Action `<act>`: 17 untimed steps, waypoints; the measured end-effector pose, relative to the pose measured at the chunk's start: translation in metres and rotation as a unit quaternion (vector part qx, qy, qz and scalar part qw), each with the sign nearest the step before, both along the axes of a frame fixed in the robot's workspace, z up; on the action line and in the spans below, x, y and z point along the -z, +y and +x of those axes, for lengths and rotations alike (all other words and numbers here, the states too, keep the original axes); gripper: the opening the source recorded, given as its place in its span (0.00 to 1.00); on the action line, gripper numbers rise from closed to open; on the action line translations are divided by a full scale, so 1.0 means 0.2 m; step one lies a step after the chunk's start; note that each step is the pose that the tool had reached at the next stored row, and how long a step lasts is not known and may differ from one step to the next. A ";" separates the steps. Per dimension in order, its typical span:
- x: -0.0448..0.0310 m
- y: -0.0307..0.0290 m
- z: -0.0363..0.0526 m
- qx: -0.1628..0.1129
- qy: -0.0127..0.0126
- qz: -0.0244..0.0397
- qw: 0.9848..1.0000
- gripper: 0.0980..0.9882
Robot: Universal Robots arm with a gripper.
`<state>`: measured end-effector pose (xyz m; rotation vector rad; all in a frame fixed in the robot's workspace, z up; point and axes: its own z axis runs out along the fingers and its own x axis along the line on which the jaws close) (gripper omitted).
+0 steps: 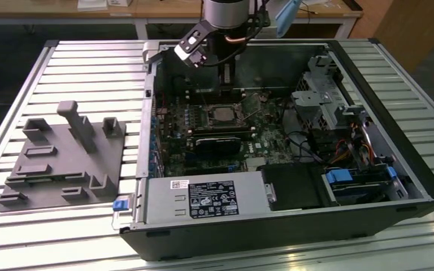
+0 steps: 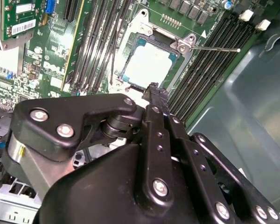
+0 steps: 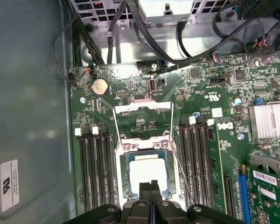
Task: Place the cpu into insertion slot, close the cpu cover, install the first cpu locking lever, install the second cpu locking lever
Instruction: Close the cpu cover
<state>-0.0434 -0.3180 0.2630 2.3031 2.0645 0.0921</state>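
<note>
**A:** How far along is the job?

**B:** The cpu (image 3: 148, 169), a small flat square chip with a pale silvery metal face, lies level inside the insertion slot (image 3: 124, 179). That is the dark square socket with a metal rim on the green circuit board (image 3: 107, 109). I judge the first step done.

**A:** And the cpu cover?

**B:** The cpu cover (image 3: 142, 107), a thin silvery metal frame with a square window, is swung up off the socket, and the board shows through its window. It is not yet closed, so the chip's whole face is bare.

**A:** The levers?

**B:** In the second wrist view a thin metal locking lever (image 2: 214, 47) sticks out loose across the long black memory slots (image 2: 205, 65). The levers look unlatched to me, so three steps remain.

**A:** Where is the gripper?

**B:** The black gripper (image 3: 150, 187) is near the chip's edge, on the side away from the raised cover. Its jaws are together with nothing between them. I cannot tell whether it touches the socket.
</note>
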 end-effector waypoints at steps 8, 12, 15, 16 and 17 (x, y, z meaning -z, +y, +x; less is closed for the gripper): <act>0.000 0.000 0.078 0.000 0.000 0.000 1.000 0.01; 0.000 0.000 0.132 0.000 0.000 0.000 1.000 0.01; 0.000 0.000 0.177 0.000 0.000 0.000 1.000 0.01; 0.000 0.000 0.193 0.000 0.001 0.000 1.000 0.01; 0.000 0.000 0.208 0.000 0.001 0.000 1.000 0.01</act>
